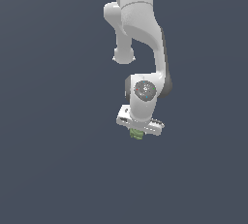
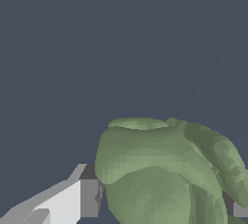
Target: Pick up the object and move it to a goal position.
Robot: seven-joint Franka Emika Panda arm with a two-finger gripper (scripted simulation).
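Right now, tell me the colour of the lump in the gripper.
Olive green, bumpy lump; the wrist view shows it best.

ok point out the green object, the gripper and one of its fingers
object [image 2: 160, 174], wrist view, middle of its bumpy green surface
gripper [image 1: 137, 134], exterior view, between the fingertips, where the object sits
finger [image 2: 88, 198], wrist view, grey pad face beside the object

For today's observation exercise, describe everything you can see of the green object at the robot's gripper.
The object is a small olive-green lump with a matte, bumpy surface of rounded overlapping lobes. In the exterior view it peeks out just beneath the white gripper, much narrower than it. The wrist view shows it sitting between the jaws, a grey pad against one side and another pad at its far side, so it appears gripped. Whether it rests on anything below cannot be told.
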